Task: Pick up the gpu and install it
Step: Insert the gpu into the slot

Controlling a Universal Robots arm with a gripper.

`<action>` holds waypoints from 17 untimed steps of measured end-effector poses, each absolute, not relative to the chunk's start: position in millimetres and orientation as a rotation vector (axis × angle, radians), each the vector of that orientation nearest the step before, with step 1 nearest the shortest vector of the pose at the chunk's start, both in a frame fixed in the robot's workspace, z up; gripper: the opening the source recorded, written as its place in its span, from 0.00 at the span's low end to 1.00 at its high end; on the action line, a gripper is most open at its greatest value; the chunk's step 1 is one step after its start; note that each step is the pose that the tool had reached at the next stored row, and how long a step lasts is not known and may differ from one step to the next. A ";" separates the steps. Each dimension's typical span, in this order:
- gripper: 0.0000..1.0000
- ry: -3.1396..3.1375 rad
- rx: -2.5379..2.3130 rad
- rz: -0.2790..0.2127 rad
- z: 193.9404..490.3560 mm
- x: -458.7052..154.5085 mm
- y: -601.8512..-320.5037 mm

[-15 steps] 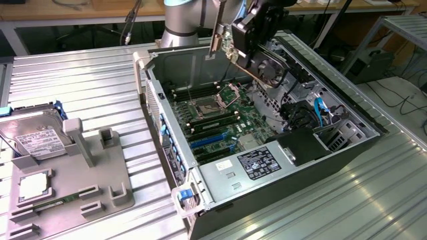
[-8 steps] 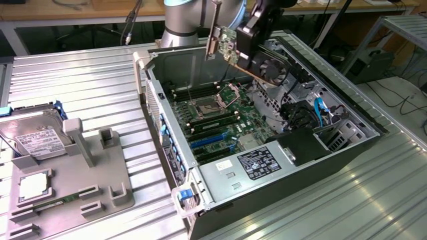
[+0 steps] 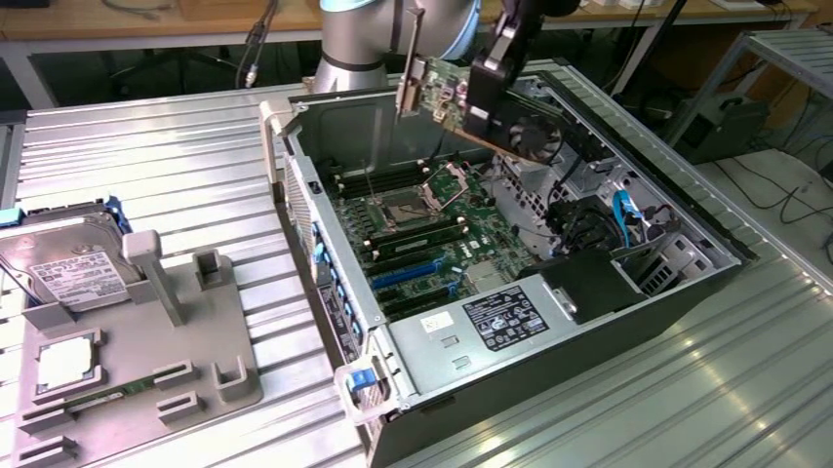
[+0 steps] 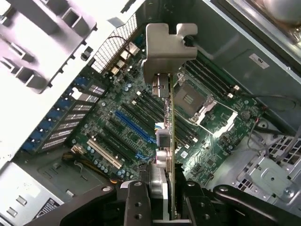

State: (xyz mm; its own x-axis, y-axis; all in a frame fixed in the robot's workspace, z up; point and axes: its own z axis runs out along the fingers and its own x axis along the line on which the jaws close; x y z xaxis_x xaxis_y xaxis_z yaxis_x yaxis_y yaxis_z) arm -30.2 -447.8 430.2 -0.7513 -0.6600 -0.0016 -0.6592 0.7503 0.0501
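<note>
The gpu [image 3: 458,97] hangs in the air above the open computer case [image 3: 690,283], over its far end. It is a flat card with a green board, a black fan and a silvery end bracket [image 3: 409,68]. My gripper [image 3: 493,93] is shut on it from above. In the wrist view the gpu [image 4: 170,136] is seen edge-on, upright between my two black fingers [image 4: 136,202], with its bracket [image 4: 164,47] pointing away. Below it lies the motherboard [image 4: 117,117] with its blue slots [image 4: 134,127]; the card is well clear of them.
Inside the case are the CPU socket [image 3: 443,180], memory slots, cables [image 3: 625,219] and a power supply [image 3: 501,317]. In the exterior view's left, a grey fixture [image 3: 195,341] on the metal table holds a hard drive [image 3: 65,268]. The case walls [image 3: 293,185] ring the motherboard.
</note>
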 end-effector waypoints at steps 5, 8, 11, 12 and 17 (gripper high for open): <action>0.30 -2.833 1.310 -0.072 425.6 -30.1 -447.7; 0.30 -2.789 1.398 -0.071 419.5 -29.5 -447.8; 0.30 -2.764 1.445 -0.070 415.2 -27.7 -447.7; 0.30 -2.756 1.460 -0.070 414.2 -27.2 -447.7; 0.30 -2.694 1.566 -0.069 404.7 -26.6 -447.7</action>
State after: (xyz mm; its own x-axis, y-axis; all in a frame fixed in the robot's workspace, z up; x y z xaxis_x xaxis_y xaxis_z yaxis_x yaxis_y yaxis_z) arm -26.6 -447.7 404.7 -0.4948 -0.8690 -0.0010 -0.8679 0.4941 0.0508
